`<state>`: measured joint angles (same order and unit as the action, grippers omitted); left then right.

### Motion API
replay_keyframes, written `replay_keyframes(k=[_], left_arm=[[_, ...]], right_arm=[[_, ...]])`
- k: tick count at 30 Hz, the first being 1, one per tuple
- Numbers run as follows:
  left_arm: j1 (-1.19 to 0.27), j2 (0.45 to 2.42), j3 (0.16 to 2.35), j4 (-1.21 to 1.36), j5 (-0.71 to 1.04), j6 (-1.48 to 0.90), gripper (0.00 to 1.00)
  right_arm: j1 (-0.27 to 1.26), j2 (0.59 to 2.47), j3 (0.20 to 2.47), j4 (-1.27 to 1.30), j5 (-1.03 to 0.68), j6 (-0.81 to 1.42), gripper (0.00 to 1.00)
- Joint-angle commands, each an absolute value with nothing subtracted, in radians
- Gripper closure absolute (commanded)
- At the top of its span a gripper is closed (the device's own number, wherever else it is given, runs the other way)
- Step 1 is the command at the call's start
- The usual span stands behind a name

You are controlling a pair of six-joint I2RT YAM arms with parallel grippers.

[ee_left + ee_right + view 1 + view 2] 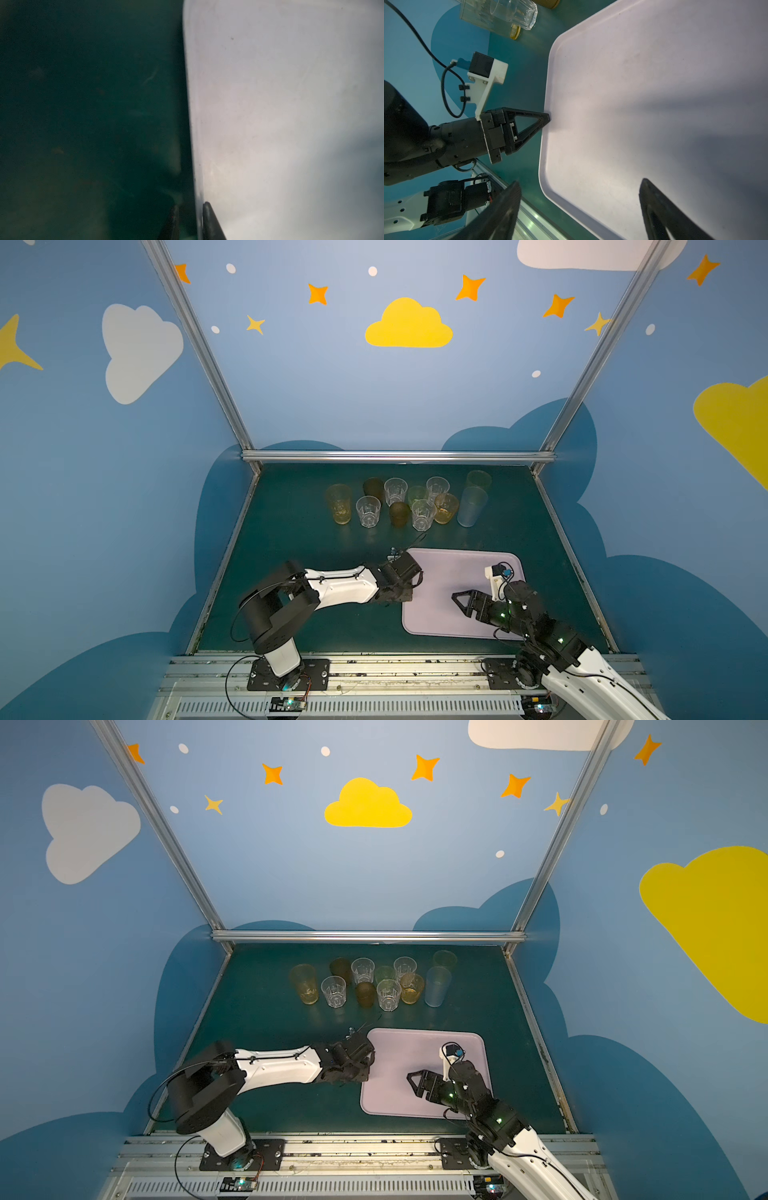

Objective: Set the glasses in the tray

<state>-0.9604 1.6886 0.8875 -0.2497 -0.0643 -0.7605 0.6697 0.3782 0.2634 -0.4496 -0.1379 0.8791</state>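
All the glasses stand upright in a cluster running from 9 to 3 at the far side of the table. They are at 12 o'clock from the tray and well apart from it; the tray holds none. My left pincer straddles the tray's 9 o'clock rim with narrow jaws; if it pinches, I cannot tell. My right pincer hangs released and empty over the tray. I judge both about equally far from the glasses. The table is dark green, the walls blue with clouds.
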Motion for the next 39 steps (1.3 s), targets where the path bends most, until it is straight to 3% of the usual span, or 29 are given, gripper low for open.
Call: replay_keyframes(k=[1,16,31,39], left_arm=[[-0.947,1.664,0.846,-0.362,-0.143,-0.766,0.79],[-0.8,1.467,0.671,-0.425,-0.174,-0.765,0.77],[-0.558,1.266,0.522,-0.421,-0.125,-0.719,0.76],[-0.548,1.24,0.55,-0.477,-0.133,-0.7,0.65]], right_arm=[[0.666,0.378,0.257,-0.468,-0.12,0.879,0.12],[0.66,0.391,0.261,-0.468,-0.111,0.877,0.12],[0.627,0.48,0.288,-0.452,-0.12,0.852,0.12],[0.599,0.548,0.334,-0.454,-0.145,0.824,0.12]])
